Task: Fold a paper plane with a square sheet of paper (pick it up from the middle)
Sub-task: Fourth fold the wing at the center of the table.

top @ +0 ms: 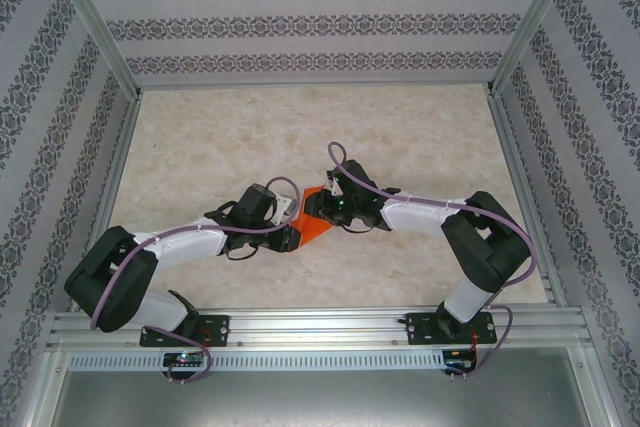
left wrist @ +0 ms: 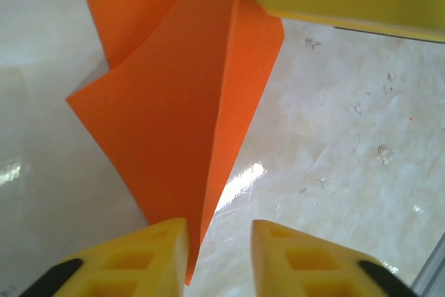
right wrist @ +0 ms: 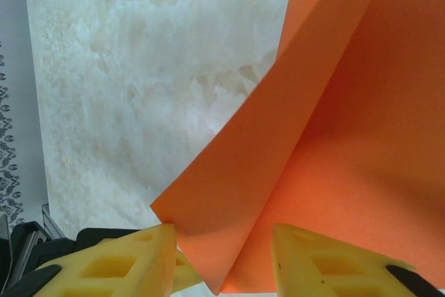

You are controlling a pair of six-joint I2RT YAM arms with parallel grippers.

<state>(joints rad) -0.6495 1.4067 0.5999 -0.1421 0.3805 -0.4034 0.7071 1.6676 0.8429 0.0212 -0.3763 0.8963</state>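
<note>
Plainly the paper (top: 314, 222), mid-frame, is only bent into loose flaps, with most folding left; left claw (left wrist: 219, 231) and right claw (right wrist: 224, 238) both stand half-open around it, gripping nothing.

From above and behind, at 6 o'clock, we look down toward 12 across the table (top: 200, 147). Our wrist cameras sit close, peering past yellow fingers (left wrist: 156, 259); all three share the orange paper (top: 318, 225).
</note>
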